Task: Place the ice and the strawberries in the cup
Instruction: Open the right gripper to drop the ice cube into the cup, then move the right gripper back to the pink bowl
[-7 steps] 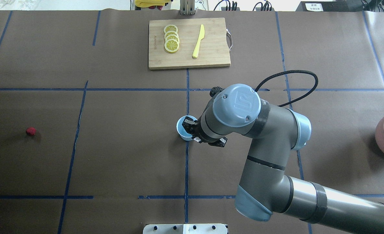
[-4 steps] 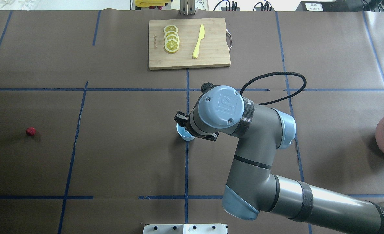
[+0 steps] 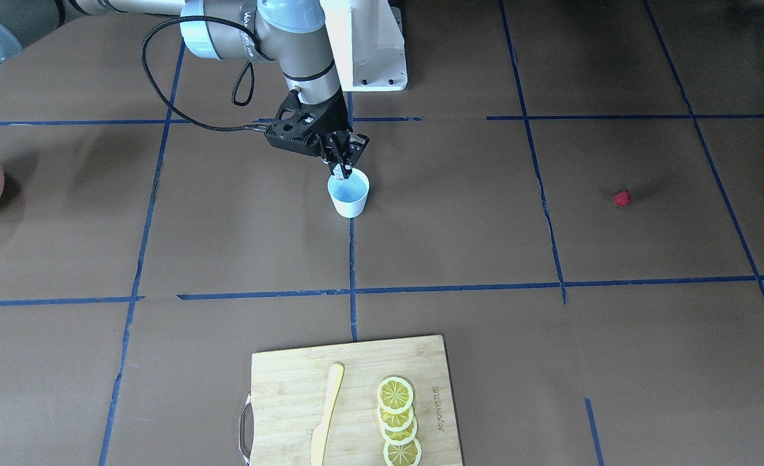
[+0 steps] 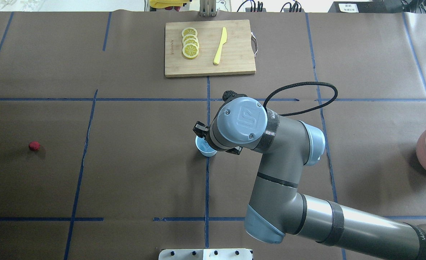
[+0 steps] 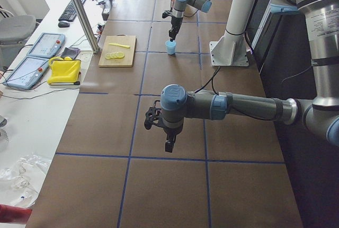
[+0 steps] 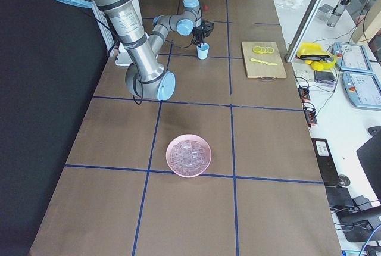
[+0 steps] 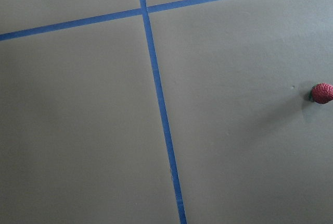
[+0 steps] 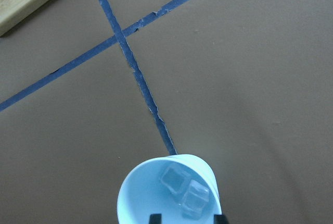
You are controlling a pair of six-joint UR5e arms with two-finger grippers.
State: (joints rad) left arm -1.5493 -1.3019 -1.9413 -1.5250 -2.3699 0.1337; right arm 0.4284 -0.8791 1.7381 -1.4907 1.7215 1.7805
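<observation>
The white cup (image 8: 136, 198) with a light blue inside stands at the table's middle, also in the front view (image 3: 348, 197) and the overhead view (image 4: 203, 150). Two clear ice cubes (image 8: 175, 177) lie inside it. My right gripper (image 8: 188, 218) hangs just above the cup's rim, jaws apart, empty; it also shows in the front view (image 3: 343, 169). The red strawberry (image 4: 34, 145) lies far off on the left, also in the left wrist view (image 7: 322, 93). My left gripper (image 5: 168, 146) hovers over the table; I cannot tell if it is open or shut.
A pinkish bowl (image 6: 174, 162) full of ice cubes sits at the table's right end, at the edge of the overhead view (image 4: 423, 148). A wooden cutting board (image 4: 234, 66) with lemon slices (image 4: 190, 43) and a yellow knife (image 4: 220, 45) lies beyond the cup.
My right arm has barely moved, the gripper staying over the cup. The strawberry and the board have not moved.
</observation>
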